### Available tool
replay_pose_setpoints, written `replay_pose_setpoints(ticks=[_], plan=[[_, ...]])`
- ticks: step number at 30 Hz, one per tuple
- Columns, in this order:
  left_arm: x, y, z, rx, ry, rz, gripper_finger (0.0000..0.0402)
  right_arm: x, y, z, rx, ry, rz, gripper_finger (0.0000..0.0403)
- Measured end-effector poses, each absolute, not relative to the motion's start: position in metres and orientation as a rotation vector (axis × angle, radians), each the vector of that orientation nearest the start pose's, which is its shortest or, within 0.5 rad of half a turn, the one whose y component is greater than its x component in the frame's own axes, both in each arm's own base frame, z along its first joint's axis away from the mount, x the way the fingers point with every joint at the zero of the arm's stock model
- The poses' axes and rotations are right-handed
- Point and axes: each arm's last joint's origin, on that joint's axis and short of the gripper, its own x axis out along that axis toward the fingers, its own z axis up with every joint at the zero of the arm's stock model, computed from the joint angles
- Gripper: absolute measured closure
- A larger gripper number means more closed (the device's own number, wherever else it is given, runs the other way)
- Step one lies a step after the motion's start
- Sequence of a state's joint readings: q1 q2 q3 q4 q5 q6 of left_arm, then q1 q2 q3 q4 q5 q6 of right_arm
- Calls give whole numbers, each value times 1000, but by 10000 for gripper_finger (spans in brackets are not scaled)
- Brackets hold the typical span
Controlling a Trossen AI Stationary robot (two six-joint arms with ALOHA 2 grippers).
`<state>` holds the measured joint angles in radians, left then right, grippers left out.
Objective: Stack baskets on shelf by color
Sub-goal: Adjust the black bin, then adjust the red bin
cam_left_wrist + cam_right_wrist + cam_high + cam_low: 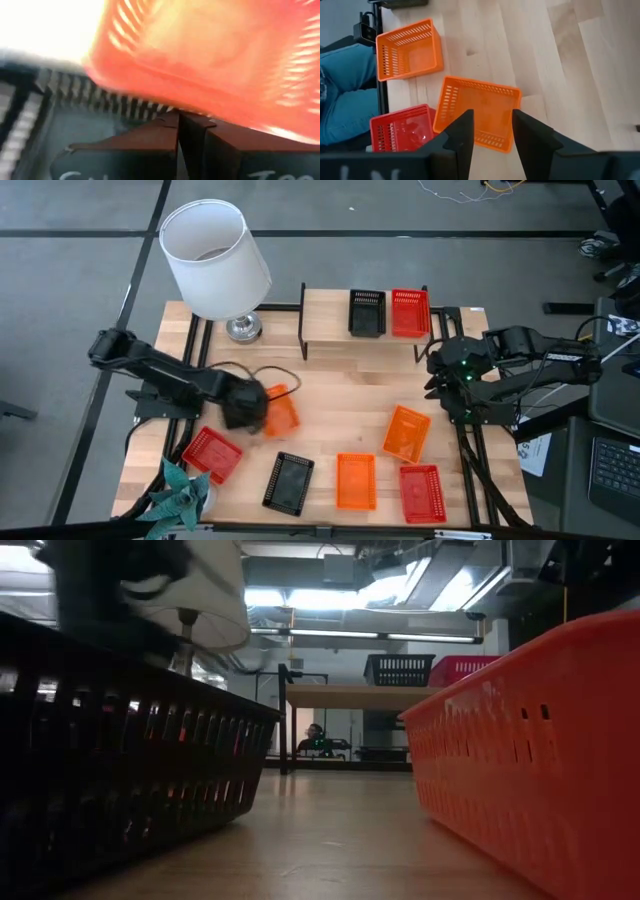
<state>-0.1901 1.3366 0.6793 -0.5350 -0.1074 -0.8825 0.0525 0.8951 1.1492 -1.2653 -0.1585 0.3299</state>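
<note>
From above: my left gripper [262,412] sits at the table's left-centre, over an orange basket [281,412]; on the shelf [330,323] at the back, a black basket [367,312] and a red basket [409,312] stand side by side. I judge these perforated trays light, slightly springy and slick, best pinched on a wall. A lamp [214,260] stands close beside the carry path; five more baskets dot the front of the table. My right gripper [440,385] waits at the right edge.

At table height: a black tray [110,760] and an orange tray [530,750] frame the distant shelf, its two baskets on top.

Left wrist: the fingers [195,135] meet, pressed together at a black basket's wall; I read that as a grip.

Right wrist: jaws apart and empty above a tilted orange basket [477,112], with another orange one [409,49] and a red one [402,127] nearby.
</note>
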Motion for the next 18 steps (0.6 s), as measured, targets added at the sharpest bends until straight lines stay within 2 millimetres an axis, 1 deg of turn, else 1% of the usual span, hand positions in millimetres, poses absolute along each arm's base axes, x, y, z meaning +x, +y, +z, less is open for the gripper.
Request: replay_pose_setpoints(ticks=[2, 4, 6, 8, 10, 13, 15, 18], plan=[[250, -38, 167, -607, 946, 367, 401, 129, 11, 348, 350, 1017, 30, 270], [273, -39, 172, -586, 834, 301, 401, 130, 11, 349, 351, 1009, 32, 270], [289, -40, 180, -548, 810, 268, 401, 130, 11, 349, 356, 1010, 30, 270], [299, -41, 192, -500, 818, 254, 401, 130, 12, 349, 357, 1011, 32, 270], [305, -43, 205, -455, 839, 243, 401, 130, 12, 349, 362, 1011, 39, 270], [307, -46, 225, -415, 909, 250, 401, 130, 12, 349, 373, 1012, 42, 270], [305, -50, 241, -387, 955, 278, 401, 130, 12, 349, 389, 1013, 34, 270], [296, -60, 263, -302, 1024, 349, 401, 130, 12, 349, 397, 1008, 30, 270]])
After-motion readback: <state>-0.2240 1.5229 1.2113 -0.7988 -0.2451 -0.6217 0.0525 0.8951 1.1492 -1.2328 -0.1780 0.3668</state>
